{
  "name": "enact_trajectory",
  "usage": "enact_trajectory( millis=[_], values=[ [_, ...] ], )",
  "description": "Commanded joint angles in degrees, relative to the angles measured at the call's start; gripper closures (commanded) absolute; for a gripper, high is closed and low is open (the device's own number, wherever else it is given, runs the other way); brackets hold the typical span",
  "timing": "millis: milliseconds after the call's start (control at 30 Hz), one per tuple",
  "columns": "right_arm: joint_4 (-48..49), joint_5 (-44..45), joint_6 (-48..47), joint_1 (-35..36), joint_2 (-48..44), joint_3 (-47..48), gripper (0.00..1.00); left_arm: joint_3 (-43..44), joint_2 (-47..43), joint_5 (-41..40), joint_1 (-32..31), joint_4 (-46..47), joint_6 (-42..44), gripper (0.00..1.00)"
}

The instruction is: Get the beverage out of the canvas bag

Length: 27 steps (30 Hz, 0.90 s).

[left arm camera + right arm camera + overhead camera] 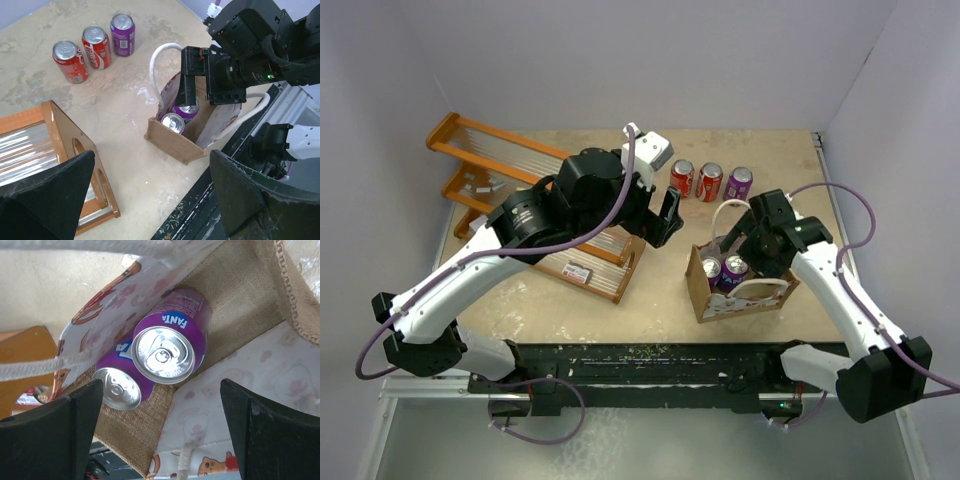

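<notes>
Top view: canvas bag (745, 292) stands upright on the tabletop (650, 300), at 4 o'clock from centre. Its mouth faces up and its long axis runs about 8 to 2 o'clock, brown end wall at the 8 end. Inside are a Fanta can (735, 266) and another purple can (711, 268), side by side, tops up. Right end effector (748, 240) hangs over the bag mouth. Left end effector (667, 215) is apart from the bag, at its 10 o'clock. At 1 to 2 o'clock stand a red can (681, 178), a second red can (709, 181) and a loose purple can (738, 183), in a row. Wooden rack (520, 190) is at 9 o'clock. Left wrist view: left fingers (45, 195) are spread wide with nothing between them, and the other purple can sits next to the brown end wall. Right wrist view: right fingers (50, 440) are wide apart, gripping nothing. Both cans lie between them, down in the bag, tops toward the lens and touching each other, with the other purple can at the Fanta can's 8 o'clock.
</notes>
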Motion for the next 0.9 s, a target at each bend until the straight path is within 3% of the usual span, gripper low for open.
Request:
enact_trajectory(
  millis=[0,267,567,867],
  values=[
    [2.62,2.89,8.23,0.06,1.68,-1.64,0.0,1.1,-2.04,-3.77,-0.88,1.7,3.39,0.01],
    [2.84,6.41,12.25,0.06,6.84,-4.32,0.0,0.78,-2.59,-5.74,-0.99,1.7,5.13,0.01],
    [5.32,4.73,14.55,0.06,11.25,-6.5,0.0,1.13,-1.65,-6.05,-1.37,2.55,5.76,0.01],
    [8.44,3.72,14.86,0.06,13.18,-8.35,0.1,0.9,-1.56,-6.49,-1.4,2.57,5.88,0.01]
  ],
)
